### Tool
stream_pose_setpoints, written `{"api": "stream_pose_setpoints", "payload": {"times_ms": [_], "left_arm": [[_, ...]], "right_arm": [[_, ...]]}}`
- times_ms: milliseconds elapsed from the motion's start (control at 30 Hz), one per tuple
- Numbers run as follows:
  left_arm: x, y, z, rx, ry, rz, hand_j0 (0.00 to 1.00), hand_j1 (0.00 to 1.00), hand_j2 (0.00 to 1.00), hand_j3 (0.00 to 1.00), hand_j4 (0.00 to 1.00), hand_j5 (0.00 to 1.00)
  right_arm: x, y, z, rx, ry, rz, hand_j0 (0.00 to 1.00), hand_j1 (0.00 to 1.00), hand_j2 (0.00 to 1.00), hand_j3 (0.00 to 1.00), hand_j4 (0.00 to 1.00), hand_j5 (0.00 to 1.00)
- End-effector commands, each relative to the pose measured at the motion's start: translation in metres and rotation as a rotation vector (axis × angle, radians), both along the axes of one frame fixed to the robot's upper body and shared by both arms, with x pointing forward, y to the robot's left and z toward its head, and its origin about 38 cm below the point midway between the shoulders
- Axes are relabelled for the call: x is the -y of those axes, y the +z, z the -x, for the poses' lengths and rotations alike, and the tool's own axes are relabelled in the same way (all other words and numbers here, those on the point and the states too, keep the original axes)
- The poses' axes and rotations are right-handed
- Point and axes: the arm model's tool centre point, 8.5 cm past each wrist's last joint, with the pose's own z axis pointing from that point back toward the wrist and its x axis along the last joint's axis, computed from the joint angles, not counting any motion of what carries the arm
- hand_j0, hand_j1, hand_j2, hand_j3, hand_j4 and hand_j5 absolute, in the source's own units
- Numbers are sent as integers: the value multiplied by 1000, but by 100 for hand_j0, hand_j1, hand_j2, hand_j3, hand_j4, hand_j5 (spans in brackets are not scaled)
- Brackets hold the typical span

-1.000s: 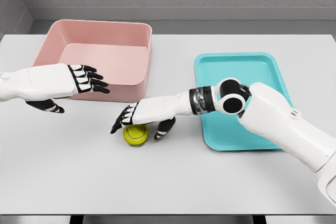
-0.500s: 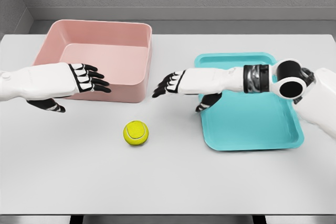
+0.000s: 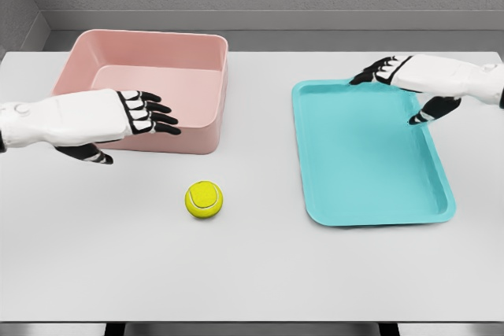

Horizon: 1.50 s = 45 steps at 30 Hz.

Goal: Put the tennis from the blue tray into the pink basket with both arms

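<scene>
2 hands of mine show in the head view, and neither holds anything. My left hand (image 3: 118, 120) comes in from the left edge at mid height, its white forearm level, its black-tipped fingers (image 3: 154, 116) spread and pointing toward the centre of the frame, the thumb hanging below the palm. It sits in front of the near wall of the pink rectangular plastic basket (image 3: 201, 127), which stands in the upper left of the frame with its hollow facing up. My right hand (image 3: 413, 80) comes in from the right edge in the upper right of the frame, fingers loose and extended toward the left, thumb angled down; it lies over the far right corner of the flat turquoise-blue plastic tray (image 3: 370, 194), whether touching it I cannot tell. That tray fills the right centre of the frame. The round yellow-green tennis ball (image 3: 204, 199) rests by itself on the pale grey tabletop (image 3: 252, 273), just left of the frame's centre and a little below it, between basket and tray, nearer to the basket's front right corner. It lies outside both containers, below and to the right of my left fingertips and well apart from my right hand. 1 shadow sits under the ball on the tabletop.
</scene>
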Motion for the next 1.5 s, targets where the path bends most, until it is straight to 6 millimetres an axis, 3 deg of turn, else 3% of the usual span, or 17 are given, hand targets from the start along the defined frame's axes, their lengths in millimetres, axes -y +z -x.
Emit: {"api": "stream_pose_setpoints", "payload": {"times_ms": [0,67,133,333,500,567,800,1200,1467], "left_arm": [[19,-4,-2,-7,-37,50,100,100,100,100,100,100],[30,-9,-2,-20,-60,68,100,100,100,100,100,100],[43,-18,-1,-18,-89,60,100,100,100,100,100,100],[55,-39,-1,59,-117,-61,100,100,100,100,100,100],[66,-52,3,33,-137,-42,100,100,100,100,100,100],[75,-68,10,4,-169,-67,100,100,100,100,100,100],[67,-83,7,-30,-139,-81,100,100,100,100,100,100],[71,-81,13,-88,-140,8,100,100,100,100,100,100],[63,-85,9,-128,-108,29,100,100,100,100,100,100]], "right_arm": [[20,11,-2,18,-54,-9,100,100,100,100,100,100],[21,13,-3,24,-59,-18,100,100,100,100,100,100],[20,2,-1,1,-58,-21,100,100,100,100,100,100],[6,-9,-1,-15,-35,-44,100,100,100,100,100,100],[1,-16,0,-27,-26,-58,100,100,100,100,100,100],[-2,-17,-1,-31,-22,-64,100,100,100,100,100,100],[-1,-17,-2,-29,-28,-71,100,100,100,100,100,100],[-2,-18,-2,-30,-27,-72,100,100,100,100,100,100],[1,-18,-2,-31,-32,-68,100,100,100,100,100,100]]}}
